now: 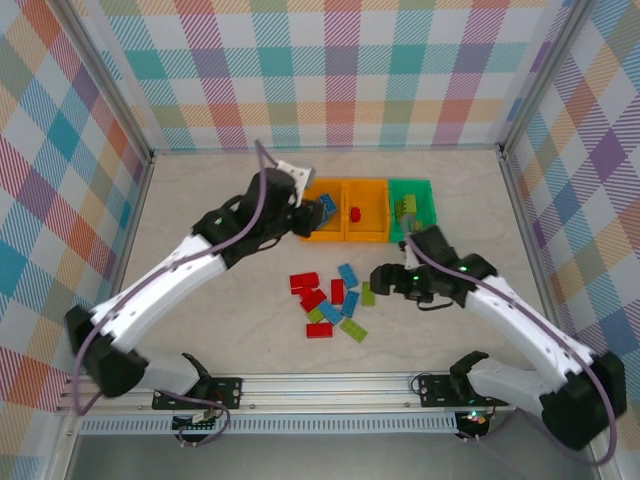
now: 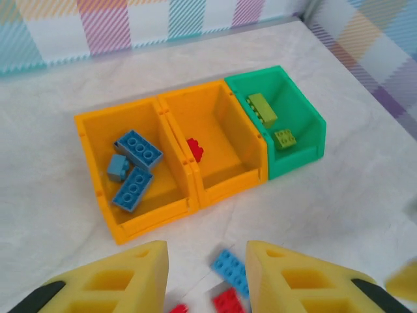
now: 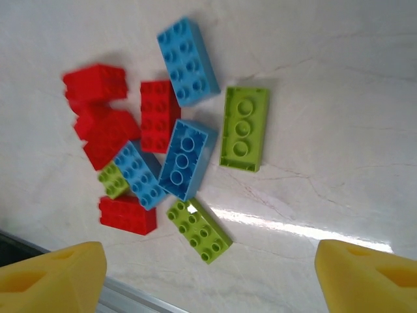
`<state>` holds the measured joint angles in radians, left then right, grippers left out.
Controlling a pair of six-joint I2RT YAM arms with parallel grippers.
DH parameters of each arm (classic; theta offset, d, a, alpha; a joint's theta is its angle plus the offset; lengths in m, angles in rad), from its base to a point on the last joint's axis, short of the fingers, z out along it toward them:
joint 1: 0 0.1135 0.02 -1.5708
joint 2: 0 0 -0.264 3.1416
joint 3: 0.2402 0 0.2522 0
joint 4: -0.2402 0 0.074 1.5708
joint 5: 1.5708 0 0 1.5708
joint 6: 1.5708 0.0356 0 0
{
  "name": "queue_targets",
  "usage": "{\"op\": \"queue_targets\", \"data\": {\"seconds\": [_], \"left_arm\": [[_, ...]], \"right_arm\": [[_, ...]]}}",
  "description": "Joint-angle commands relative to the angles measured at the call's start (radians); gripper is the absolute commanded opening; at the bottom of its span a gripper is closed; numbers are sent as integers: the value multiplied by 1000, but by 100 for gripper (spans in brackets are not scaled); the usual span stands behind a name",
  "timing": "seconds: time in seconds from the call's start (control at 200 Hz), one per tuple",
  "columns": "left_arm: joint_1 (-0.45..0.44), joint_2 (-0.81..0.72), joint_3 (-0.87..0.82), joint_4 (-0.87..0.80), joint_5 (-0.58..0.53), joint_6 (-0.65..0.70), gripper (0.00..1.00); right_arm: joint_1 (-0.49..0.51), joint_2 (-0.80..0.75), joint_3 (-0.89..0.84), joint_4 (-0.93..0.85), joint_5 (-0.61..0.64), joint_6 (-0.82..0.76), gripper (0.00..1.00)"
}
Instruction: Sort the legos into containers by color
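Note:
Three joined bins stand at the back: the left orange bin holds three blue legos, the middle orange bin holds one red lego, and the green bin holds two lime legos. My left gripper hangs open and empty above the floor just in front of them, near the left orange bin. Loose red, blue and lime legos lie in a pile mid-table. My right gripper is wide open over the pile's edge, beside a lime lego.
Plaid walls enclose the marble-look table. A metal rail runs along the near edge, also seen as a strip close to the pile. Bare floor lies left of the bins and right of the pile.

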<state>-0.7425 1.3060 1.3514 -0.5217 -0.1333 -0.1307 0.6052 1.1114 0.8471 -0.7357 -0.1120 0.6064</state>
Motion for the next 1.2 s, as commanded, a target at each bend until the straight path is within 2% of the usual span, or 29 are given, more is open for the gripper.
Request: {"op": "queue_targets", "data": {"seconds": [0.0,0.12,0.245,0.39,0.555,0.745,0.955,1.005,1.195], "left_arm": [[6,-147,-152,30,12,196,37],[5,-359,-361,83,127,463,37],[6,-533,-548,93,288,730,49],[5,-607,-632,76,299,882,63],[5,-629,-671,67,305,965,77],[5,-678,-705,60,340,1006,89],[5,-675,-707,56,349,1021,93],[6,-676,-707,57,348,1022,95],[7,-671,-710,60,349,1026,97]], "right_arm": [[124,146,80,33,149,94,75],[221,311,163,16,235,151,67],[269,419,231,15,267,182,62],[284,505,298,39,274,191,59],[288,646,422,-27,314,235,54],[290,726,453,-9,320,259,52],[294,780,476,-20,323,265,48],[294,784,474,-11,315,264,43],[297,813,481,-14,314,263,42]]}}
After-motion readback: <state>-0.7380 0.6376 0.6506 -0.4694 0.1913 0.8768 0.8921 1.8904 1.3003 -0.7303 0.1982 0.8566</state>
